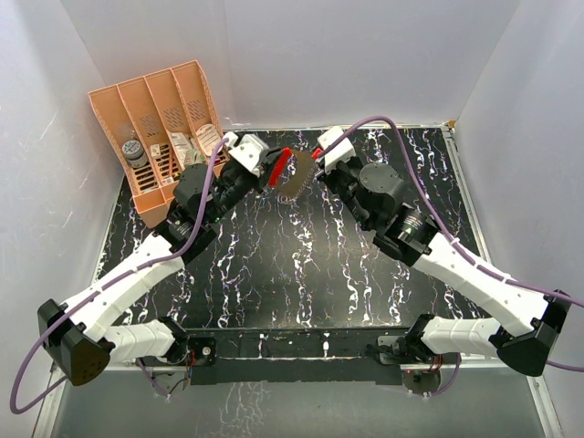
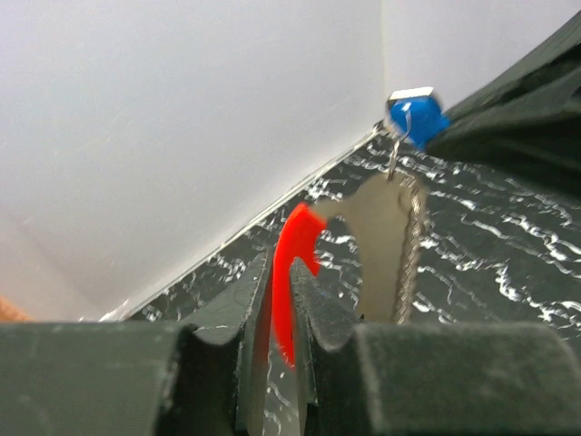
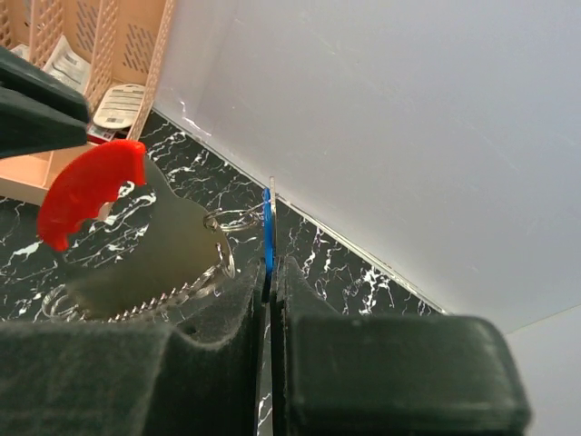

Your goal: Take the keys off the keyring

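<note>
Two black end effectors meet over the black, white-veined marble-pattern desk (image 1: pixel 301 274), a little to the right of the peach slotted plastic file sorter (image 1: pixel 151 137) in the overhead view. The left end effector (image 2: pixel 281 272), the one nearer the sorter, is pinched narrow on the red curved end of the keyring (image 2: pixel 386 236), a flat grey fob with a toothed edge and a thin silvery ring (image 3: pixel 231 257). The right end effector (image 3: pixel 269 271), on the fob's side away from the sorter, is clamped tight on the bright blue plastic head of a small key (image 3: pixel 268 227), seen edge-on. The ring joins fob and key.
</note>
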